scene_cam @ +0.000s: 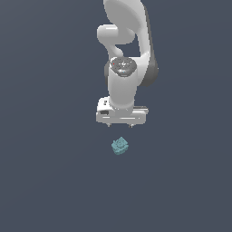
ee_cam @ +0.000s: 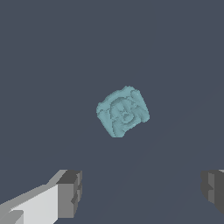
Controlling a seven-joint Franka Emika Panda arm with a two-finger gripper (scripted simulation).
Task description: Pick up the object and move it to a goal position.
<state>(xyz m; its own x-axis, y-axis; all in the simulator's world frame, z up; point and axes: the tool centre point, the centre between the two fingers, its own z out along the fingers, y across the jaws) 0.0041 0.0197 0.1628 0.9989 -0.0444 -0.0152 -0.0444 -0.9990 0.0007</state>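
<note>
Because the object (scene_cam: 120,146) lies alone on the dark grey surface (scene_cam: 45,181), nothing holds it yet and it rests flat with its bumpy, ridged top facing up. It is a small pale teal lump (ee_cam: 122,112), turned a little so that its sides are not parallel to the picture frame. No edge or corner of the counter shows in either view, so I cannot place the lump by them; I can only say that it sits on open surface, in front of the arm in the exterior view.

The gripper (scene_cam: 120,125) hangs above the lump and is not touching it. Its jaws are spread wide: in the wrist view the two grey fingertips (ee_cam: 70,192) stand far apart, with bare surface between them. I judge that the jaws are kept wide so that they can pass down on both sides of the lump. The wrist view also shows the lump off the line between the fingertips, so the gripper probably needs to shift over it before going down.

Around the lump I see only the white arm (scene_cam: 124,59) rising behind the gripper. No other thing stands in the way of the descent. No mark for the goal position is visible.
</note>
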